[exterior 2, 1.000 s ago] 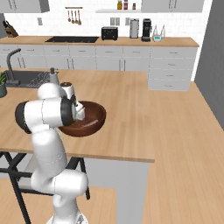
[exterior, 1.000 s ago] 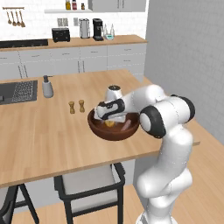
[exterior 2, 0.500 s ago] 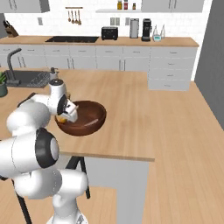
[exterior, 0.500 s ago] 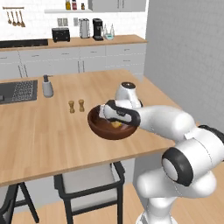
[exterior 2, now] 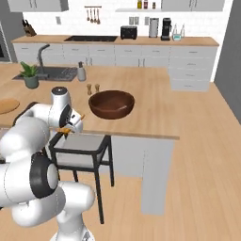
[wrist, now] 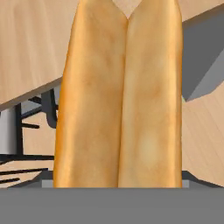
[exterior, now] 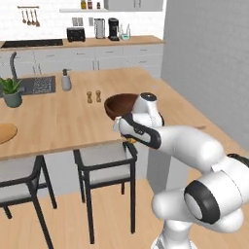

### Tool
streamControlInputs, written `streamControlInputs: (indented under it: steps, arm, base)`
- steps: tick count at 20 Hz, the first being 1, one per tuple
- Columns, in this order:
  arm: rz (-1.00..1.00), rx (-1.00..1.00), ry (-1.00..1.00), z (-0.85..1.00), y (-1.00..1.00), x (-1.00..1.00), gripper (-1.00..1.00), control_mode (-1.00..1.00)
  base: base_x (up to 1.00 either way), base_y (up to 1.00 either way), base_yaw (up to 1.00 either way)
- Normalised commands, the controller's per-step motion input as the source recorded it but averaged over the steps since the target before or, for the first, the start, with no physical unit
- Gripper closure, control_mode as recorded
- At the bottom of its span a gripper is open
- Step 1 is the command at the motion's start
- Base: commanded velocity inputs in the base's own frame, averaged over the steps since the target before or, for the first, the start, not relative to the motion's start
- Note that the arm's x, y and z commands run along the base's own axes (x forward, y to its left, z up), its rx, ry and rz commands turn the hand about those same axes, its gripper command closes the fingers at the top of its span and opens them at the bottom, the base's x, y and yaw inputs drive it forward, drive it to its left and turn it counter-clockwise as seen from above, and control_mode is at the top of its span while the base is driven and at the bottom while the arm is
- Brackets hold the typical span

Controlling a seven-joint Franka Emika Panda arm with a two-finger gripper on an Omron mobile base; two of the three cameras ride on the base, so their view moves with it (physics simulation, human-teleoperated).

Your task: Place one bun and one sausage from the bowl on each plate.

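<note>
While base views glimpse orange, hand view shows bun [wrist: 120,96] in pincer [exterior 2: 70,126].

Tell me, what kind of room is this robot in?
It looks like a kitchen. There is a sink with a faucet set in the wooden counter, a stovetop by the back wall, and a toaster and coffee maker on the far worktop.

— What do I have on my screens besides the job?

— In my left base view, a potted plant [exterior: 11,91] at the left edge, a soap bottle [exterior: 65,80] beside the sink [exterior: 41,85], two small shakers [exterior: 93,97] mid-frame, a stool [exterior: 104,168] below, toaster [exterior: 75,33] upper left.
</note>
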Motion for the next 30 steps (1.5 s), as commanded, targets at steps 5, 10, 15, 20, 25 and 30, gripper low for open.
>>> streamControlInputs:
  steps: [5, 10, 15, 20, 25, 30]
  arm:
    - [0.00, 0.00, 0.00, 0.00, 0.00, 0.00, 1.00, 1.00]
    - [0.00, 0.00, 0.00, 0.00, 0.00, 0.00, 1.00, 1.00]
    - [0.00, 0.00, 0.00, 0.00, 0.00, 0.00, 1.00, 1.00]
    - [-0.03, -0.02, 0.00, -0.02, 0.21, 0.27, 1.00, -1.00]
    - [0.03, -0.09, -0.08, -0.01, 1.00, 0.61, 1.00, -1.00]
    - [0.09, -0.09, -0.01, -0.31, 1.00, 0.41, 1.00, -1.00]
  base:
    - [-0.12, 1.00, 0.05]
    - [0.52, 1.00, 0.00]
    - [0.94, 0.63, 0.00]
    - [0.57, 0.13, -0.03]
    - [0.00, 0.00, 0.00]
    - [0.00, 0.00, 0.00]
